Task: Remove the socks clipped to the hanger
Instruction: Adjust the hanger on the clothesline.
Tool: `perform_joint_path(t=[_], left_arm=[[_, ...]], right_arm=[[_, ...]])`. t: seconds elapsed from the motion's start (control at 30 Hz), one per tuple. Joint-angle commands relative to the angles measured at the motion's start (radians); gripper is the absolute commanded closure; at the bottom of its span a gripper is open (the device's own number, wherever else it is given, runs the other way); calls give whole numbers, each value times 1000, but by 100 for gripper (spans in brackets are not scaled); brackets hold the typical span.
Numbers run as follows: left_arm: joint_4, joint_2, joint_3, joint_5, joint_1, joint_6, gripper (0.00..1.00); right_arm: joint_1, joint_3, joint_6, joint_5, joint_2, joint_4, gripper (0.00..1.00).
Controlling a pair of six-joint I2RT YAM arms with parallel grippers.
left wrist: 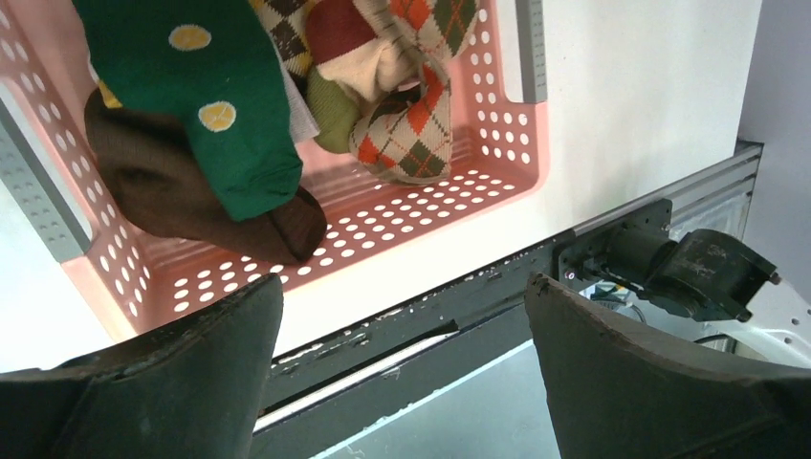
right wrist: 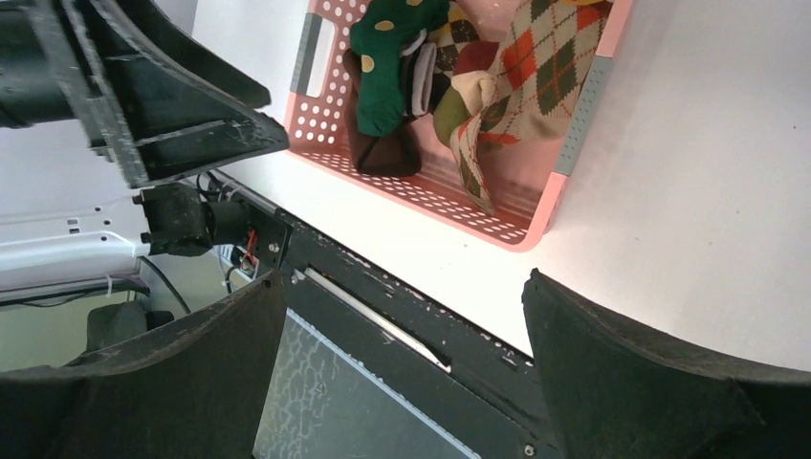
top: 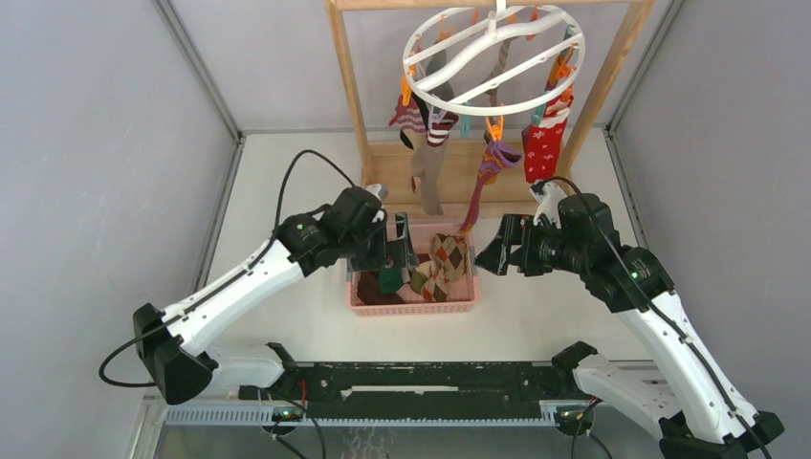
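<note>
Jaws: both spread, empty, flanking basket.
Done: several socks in basket.
Left: others above basket, clipped to hanger.

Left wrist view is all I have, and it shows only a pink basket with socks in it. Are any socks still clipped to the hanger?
Observer: Yes, several socks hang from the hanger, including a red one on its right side.
Operator: Where is the hanger?
Observer: It hangs on a wooden frame behind the basket.
Operator: And the right claw?
Observer: The right claw is open and empty, just off the basket's right end.
</note>
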Motion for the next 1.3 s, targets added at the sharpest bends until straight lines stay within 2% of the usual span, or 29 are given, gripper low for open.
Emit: perform_joint_path(t=[0.0, 0.33, 0.53, 0.8, 0.97, 1.07, 1.17, 1.27], left_arm=[[-44, 36, 126, 35, 0, 116, 0], [-28, 109, 198, 122, 23, 221, 0], [-52, 149, 264, 138, 46, 244, 0], [-63, 89, 233, 115, 90, 242, 0], [-44, 19, 170, 88, 126, 222, 0], [-44, -10, 133, 83, 138, 212, 0], [-42, -31, 112, 85, 141, 200, 0], [-43, -50, 102, 95, 141, 194, 0]], right_arm=[[-6, 38, -23, 16, 19, 15, 0], [-5, 86, -98, 54, 46, -20, 0], [8, 92, -86, 42, 102, 43, 0], [99, 105, -24, 106, 234, 252, 3], [211, 102, -45, 289, 315, 354, 6], [296, 43, -128, 422, 322, 510, 5], [308, -50, -156, 464, 332, 687, 5], [299, -77, -146, 474, 382, 787, 5]])
